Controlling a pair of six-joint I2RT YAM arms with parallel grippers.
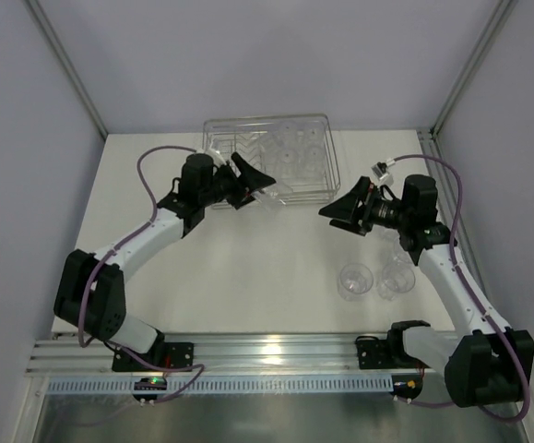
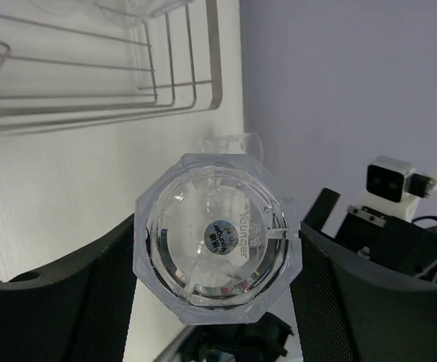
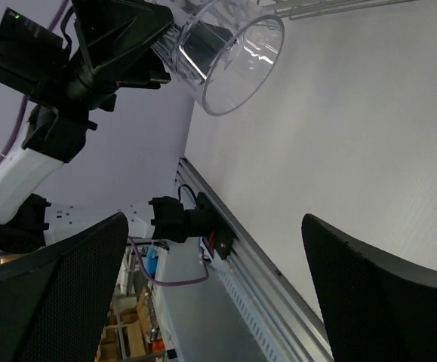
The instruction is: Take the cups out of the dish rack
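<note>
My left gripper (image 1: 251, 185) is shut on a clear cup (image 1: 264, 195), held just in front of the wire dish rack (image 1: 219, 138). In the left wrist view the cup's base (image 2: 216, 237) faces the camera, pinched between both black fingers (image 2: 90, 294), with the rack (image 2: 97, 75) behind it. Several more clear cups (image 1: 294, 152) stand in the rack's right half. My right gripper (image 1: 338, 210) hangs open over the table to the right, facing the left one, with nothing between its fingers (image 3: 369, 279). Its wrist view shows the held cup (image 3: 229, 53) with its mouth turned towards it.
Several clear cups (image 1: 355, 280) (image 1: 396, 277) stand on the white table near the right arm. An aluminium rail (image 1: 267, 351) runs along the near edge. Grey walls close in the left, back and right sides.
</note>
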